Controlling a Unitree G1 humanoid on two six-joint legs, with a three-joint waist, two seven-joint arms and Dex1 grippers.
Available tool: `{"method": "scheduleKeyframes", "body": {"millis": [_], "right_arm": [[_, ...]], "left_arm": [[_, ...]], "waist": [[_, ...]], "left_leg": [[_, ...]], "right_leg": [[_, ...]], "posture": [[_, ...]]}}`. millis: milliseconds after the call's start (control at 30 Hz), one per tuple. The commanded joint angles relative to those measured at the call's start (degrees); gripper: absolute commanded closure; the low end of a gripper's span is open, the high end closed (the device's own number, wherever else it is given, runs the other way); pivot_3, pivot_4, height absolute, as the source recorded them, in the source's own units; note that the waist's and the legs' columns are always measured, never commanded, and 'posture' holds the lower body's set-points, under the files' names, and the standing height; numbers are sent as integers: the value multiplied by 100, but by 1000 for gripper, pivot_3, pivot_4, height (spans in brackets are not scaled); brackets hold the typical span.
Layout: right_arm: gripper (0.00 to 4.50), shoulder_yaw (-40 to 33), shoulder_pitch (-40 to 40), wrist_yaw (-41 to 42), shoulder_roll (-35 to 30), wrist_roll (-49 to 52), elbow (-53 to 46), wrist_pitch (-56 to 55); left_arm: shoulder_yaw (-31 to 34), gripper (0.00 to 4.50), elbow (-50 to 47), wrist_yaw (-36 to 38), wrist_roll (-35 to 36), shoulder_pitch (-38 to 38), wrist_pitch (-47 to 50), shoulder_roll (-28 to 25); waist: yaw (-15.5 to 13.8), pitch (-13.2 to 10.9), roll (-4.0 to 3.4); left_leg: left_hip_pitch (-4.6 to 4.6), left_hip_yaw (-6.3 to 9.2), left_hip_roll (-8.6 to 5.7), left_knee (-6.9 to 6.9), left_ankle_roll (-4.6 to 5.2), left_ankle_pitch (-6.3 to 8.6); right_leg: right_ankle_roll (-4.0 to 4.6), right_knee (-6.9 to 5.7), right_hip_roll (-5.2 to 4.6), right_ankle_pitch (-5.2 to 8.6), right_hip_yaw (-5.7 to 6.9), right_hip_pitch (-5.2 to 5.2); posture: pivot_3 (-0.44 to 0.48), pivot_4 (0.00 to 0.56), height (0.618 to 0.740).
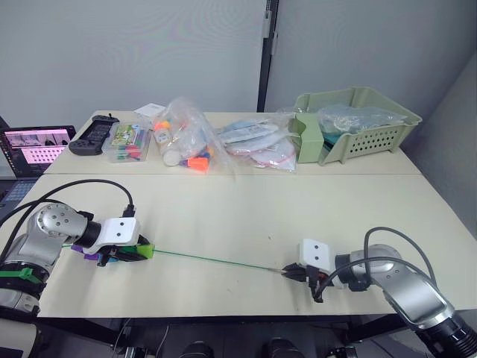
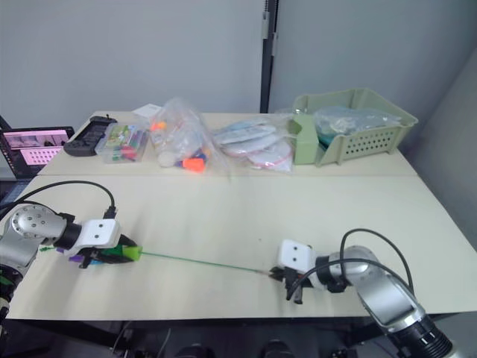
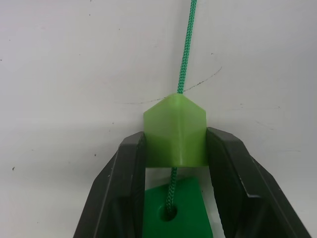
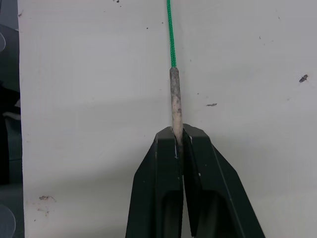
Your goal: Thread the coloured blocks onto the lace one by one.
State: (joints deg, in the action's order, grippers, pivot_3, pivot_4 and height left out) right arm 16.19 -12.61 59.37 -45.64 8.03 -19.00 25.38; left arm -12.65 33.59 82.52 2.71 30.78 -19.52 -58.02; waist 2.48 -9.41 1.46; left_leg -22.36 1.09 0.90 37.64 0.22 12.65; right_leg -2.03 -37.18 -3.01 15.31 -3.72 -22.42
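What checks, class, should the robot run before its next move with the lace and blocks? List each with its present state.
1. Right gripper shut on the lace tip: ok.
2. Left gripper is around the light green block: ok.
3. Lace runs straight between the grippers: ok.
4. Lace passes through the light green block and the dark green block behind it: ok.
5. All five blocks threaded: cannot tell.

left gripper (image 3: 176,148) part open | right gripper (image 4: 179,144) pinched, arms low
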Motion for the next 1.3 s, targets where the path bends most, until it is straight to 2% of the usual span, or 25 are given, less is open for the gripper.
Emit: {"method": "scheduleKeyframes", "body": {"millis": [33,167,300,367,467,600,733,867,1033,1300], "right_arm": [[4500,-71,-49,-44,24,3,-54,21],[4500,-63,-36,-77,52,7,-100,68],[4500,-41,-34,-116,76,14,-142,128],[4500,3,-75,-176,161,4,-136,175],[4500,37,-121,-226,270,-23,-119,236],[4500,126,-138,-335,432,-67,-131,336],[4500,171,-82,-427,504,-78,-226,411],[4500,114,36,-551,499,-47,-359,510],[4500,74,147,-606,418,-19,-493,594],[4500,17,143,-647,346,21,-542,658]], "left_arm": [[-140,1529,89,53,-354,-139,95,-29],[-73,248,-281,187,-305,-70,400,-105],[-7,248,-1013,570,-230,113,1012,-389],[-207,248,-1759,874,-479,274,1818,-769],[-540,248,-2510,998,-425,427,2601,-1144],[-833,248,-2736,998,-919,869,2797,-1037],[-1182,248,-2758,998,-1037,1174,2943,-954],[-1487,248,-2501,915,-1691,1454,2846,-481],[-1595,248,-2446,996,-1932,1497,3029,-197],[-1673,248,-2450,997,-2171,1401,3106,-111]], "waist": [[1,0,0],[4,0,0],[-1,-4,7],[1,-6,19],[-5,-21,45],[-20,-22,44],[-7,-24,47],[-31,-24,47],[-23,-24,48],[-41,-24,48]], "left_leg": [[0,0,0,0,0,0],[0,-3,-1,-2,1,1],[-20,-2,-3,-1,1,1],[-52,0,-3,6,1,1],[-95,9,1,21,1,0],[-88,8,-2,20,1,0],[-88,8,3,21,1,0],[-90,13,8,21,1,0],[-92,13,10,22,1,0],[-92,16,7,22,1,0]], "right_leg": [[0,0,0,0,0,0],[0,0,-1,0,-3,-2],[0,0,0,-1,-3,-18],[1,-7,3,-2,-3,-51],[2,-33,14,-4,-5,-93],[-2,-36,13,-1,-6,-90],[-1,-37,21,0,-6,-91],[1,-38,30,-2,-8,-92],[2,-40,33,-2,-12,-95],[2,-41,33,-2,-15,-93]], "posture": [[0,150,740],[0,150,740],[0,150,740],[0,150,740],[0,150,740],[0,150,740],[0,150,740],[0,150,740],[0,150,740],[0,150,740]]}}
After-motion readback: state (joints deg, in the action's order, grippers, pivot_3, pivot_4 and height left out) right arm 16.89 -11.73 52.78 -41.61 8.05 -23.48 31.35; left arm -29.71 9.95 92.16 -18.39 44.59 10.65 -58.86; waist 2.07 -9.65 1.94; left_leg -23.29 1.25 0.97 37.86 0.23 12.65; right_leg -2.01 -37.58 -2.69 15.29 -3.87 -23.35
